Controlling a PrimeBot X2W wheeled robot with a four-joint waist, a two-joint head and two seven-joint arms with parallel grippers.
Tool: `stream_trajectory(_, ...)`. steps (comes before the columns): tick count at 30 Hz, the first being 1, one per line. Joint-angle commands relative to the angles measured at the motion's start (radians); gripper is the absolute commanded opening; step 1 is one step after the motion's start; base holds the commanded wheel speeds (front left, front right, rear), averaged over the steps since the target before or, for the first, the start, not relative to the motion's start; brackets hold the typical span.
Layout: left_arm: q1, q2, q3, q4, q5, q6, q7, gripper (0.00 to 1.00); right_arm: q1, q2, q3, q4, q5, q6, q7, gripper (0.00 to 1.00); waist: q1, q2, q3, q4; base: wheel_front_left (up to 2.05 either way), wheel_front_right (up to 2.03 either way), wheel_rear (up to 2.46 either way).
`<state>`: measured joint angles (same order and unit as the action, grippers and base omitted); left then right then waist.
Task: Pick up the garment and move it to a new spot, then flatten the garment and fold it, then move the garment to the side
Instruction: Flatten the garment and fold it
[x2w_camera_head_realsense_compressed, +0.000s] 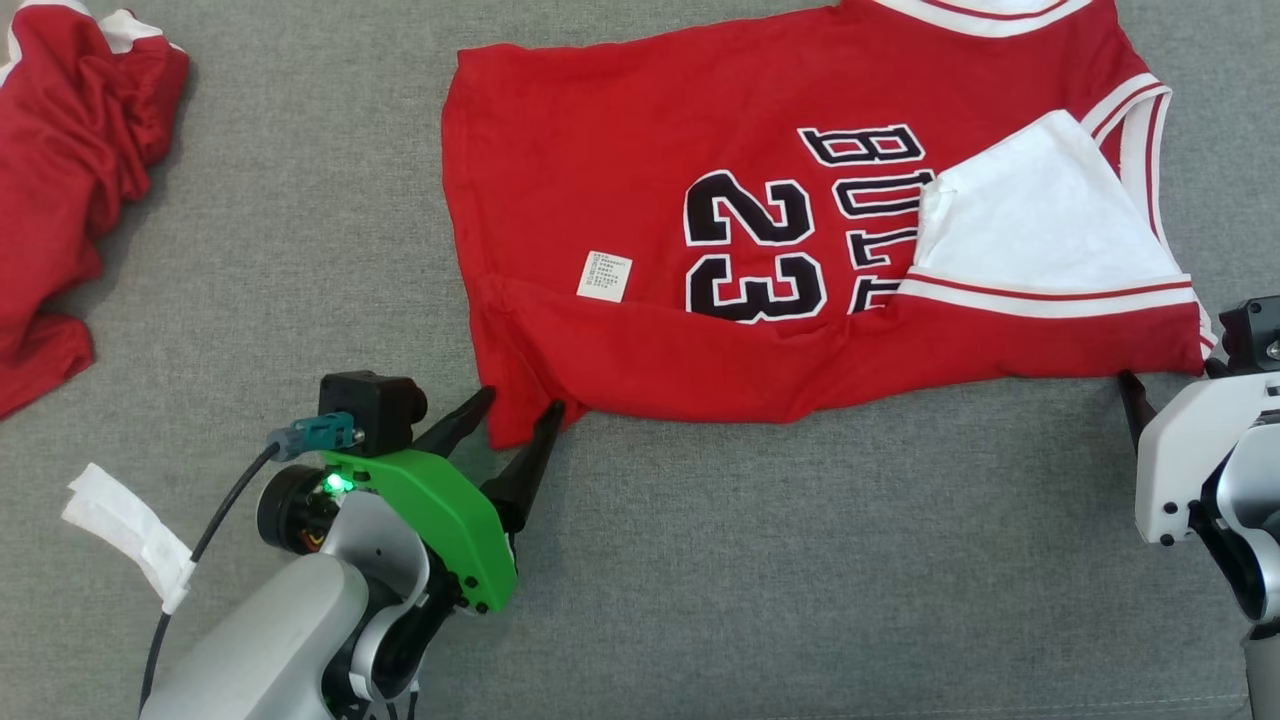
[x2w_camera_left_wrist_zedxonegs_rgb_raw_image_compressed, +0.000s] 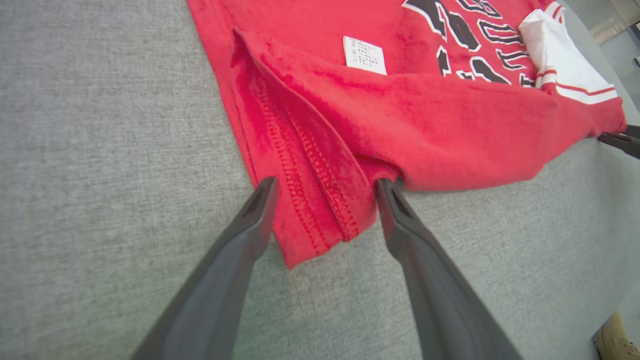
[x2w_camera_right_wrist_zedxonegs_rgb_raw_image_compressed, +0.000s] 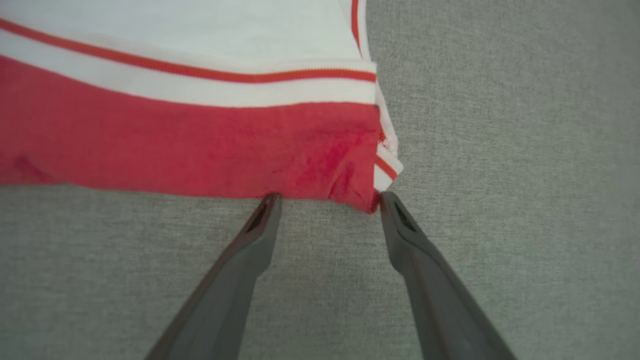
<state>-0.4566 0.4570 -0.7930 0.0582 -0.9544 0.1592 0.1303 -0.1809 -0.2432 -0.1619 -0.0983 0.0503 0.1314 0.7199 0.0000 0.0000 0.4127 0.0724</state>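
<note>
The garment (x2w_camera_head_realsense_compressed: 700, 200) is a red basketball jersey with black "23" lettering and white trim, spread on the grey surface with its near long edge folded over toward the middle. My left gripper (x2w_camera_head_realsense_compressed: 522, 405) stands open at the jersey's near left corner, its fingers straddling that corner (x2w_camera_left_wrist_zedxonegs_rgb_raw_image_compressed: 315, 220) without closing on it. My right gripper (x2w_camera_right_wrist_zedxonegs_rgb_raw_image_compressed: 327, 200) is open too, fingertips touching the near right corner (x2w_camera_right_wrist_zedxonegs_rgb_raw_image_compressed: 350, 185) by the white striped armhole. In the head view the right gripper's white housing (x2w_camera_head_realsense_compressed: 1200, 450) sits at the right edge, with one dark finger (x2w_camera_head_realsense_compressed: 1133, 398) showing.
A second red garment (x2w_camera_head_realsense_compressed: 70, 180) lies crumpled at the far left. A white strip of tape (x2w_camera_head_realsense_compressed: 130, 535) hangs on the left arm's cable. Grey fabric surface (x2w_camera_head_realsense_compressed: 800, 560) stretches in front of the jersey. A tan shoe (x2w_camera_left_wrist_zedxonegs_rgb_raw_image_compressed: 617, 342) shows at the left wrist view's lower right corner.
</note>
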Motion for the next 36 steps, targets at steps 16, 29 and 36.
stream_trajectory(16, -0.040, -0.007, -0.012, 0.045, 0.005, -0.018, 0.012, 0.00, -0.032, 0.016, 0.045, 0.063, -0.020, -0.001, 0.011, 0.64, 0.0000, 0.0000, 0.016, -0.008, 0.00, 0.00, 0.00)
stream_trajectory(29, 0.045, 0.130, 0.006, -0.046, -0.072, -0.097, 0.051, 0.00, 0.022, -0.065, -0.046, 0.046, 0.122, -0.001, 0.041, 0.00, 0.0000, 0.0000, -0.076, 0.004, 0.00, 0.00, 0.00)
stream_trajectory(36, 0.123, 0.185, -0.024, -0.123, -0.138, -0.142, 0.111, 0.00, 0.162, -0.152, -0.100, -0.085, 0.267, -0.001, 0.188, 0.00, 0.0000, 0.0000, -0.125, -0.003, 0.00, 0.00, 0.00)
